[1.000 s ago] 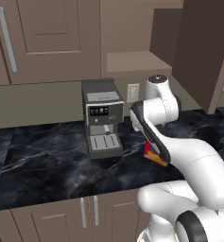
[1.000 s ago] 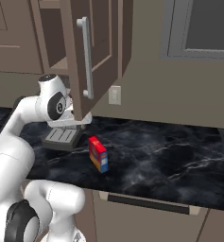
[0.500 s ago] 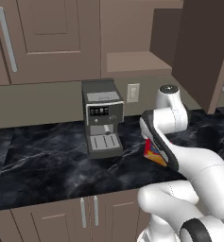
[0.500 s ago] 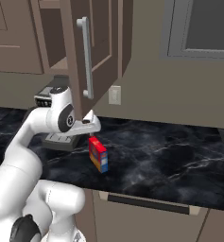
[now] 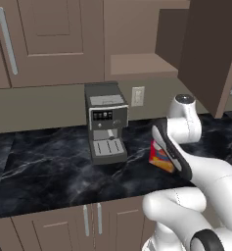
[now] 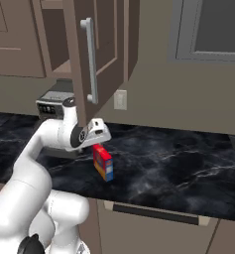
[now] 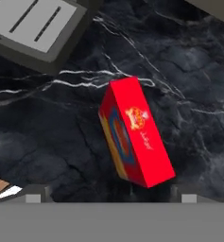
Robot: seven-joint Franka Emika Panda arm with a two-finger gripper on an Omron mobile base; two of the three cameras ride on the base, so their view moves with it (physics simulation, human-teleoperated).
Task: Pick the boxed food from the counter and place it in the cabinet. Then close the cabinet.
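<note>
Carton of boxed food (image 7: 134, 134), glossy red slab, stands on veined black counter (image 7: 189, 85).

Even, soft rendered light; faint sheen on counter (image 6: 188, 163); weak shadow under boxed food (image 7: 137, 132); edges slightly soft, perhaps low resolution.

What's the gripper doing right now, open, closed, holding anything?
Gripper: open, holding nothing, above the boxed food standing on the counter.

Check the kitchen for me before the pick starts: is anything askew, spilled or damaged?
Nothing stands out. The boxed food stands upright and intact on the counter, right of the coffee machine; the cabinet door hangs open.
</note>
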